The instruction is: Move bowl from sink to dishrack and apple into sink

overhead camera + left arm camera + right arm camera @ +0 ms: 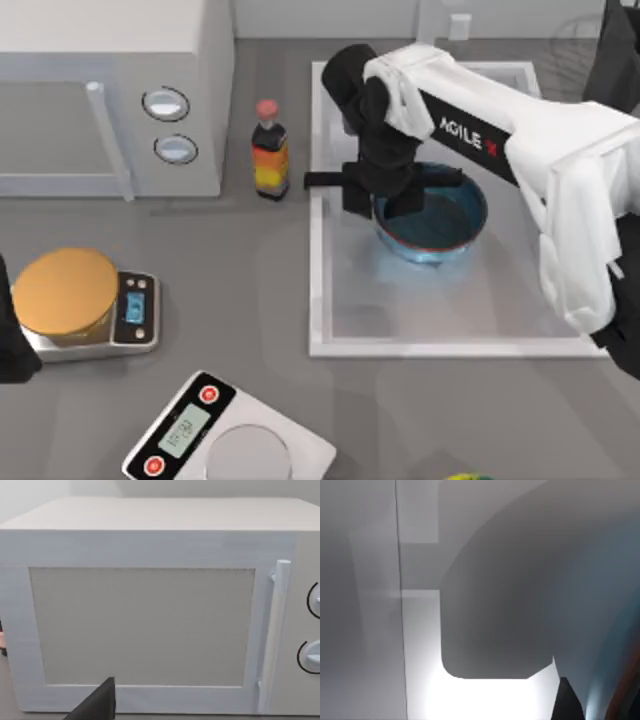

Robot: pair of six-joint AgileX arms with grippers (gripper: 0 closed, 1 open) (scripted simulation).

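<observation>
Right now your right gripper (385,200) is down inside the sink (330,340), at the left edge of the bowl (445,225); whether it has pinched the rim you cannot tell, since the wrist blocks the fingertips from above. The bowl sits near the middle of the basin.

Treat the bowl as rigid, glossy and probably slick, so the thin reddish rim is the sensible place to take hold, one finger inside the wall and one outside. Held by one edge it will likely hang tilted, so a firm pinch matters.

The sink's raised white rim surrounds the bowl, so you need a clear lift before any sideways travel. The dishrack (570,35) shows faintly at the top right corner, beyond the basin's far edge, with the faucet post (430,20) close by to avoid. A sauce bottle (269,150) stands just left of the sink. Your left arm (12,335) waits at the tabletop's left edge, facing the microwave (150,605).
</observation>
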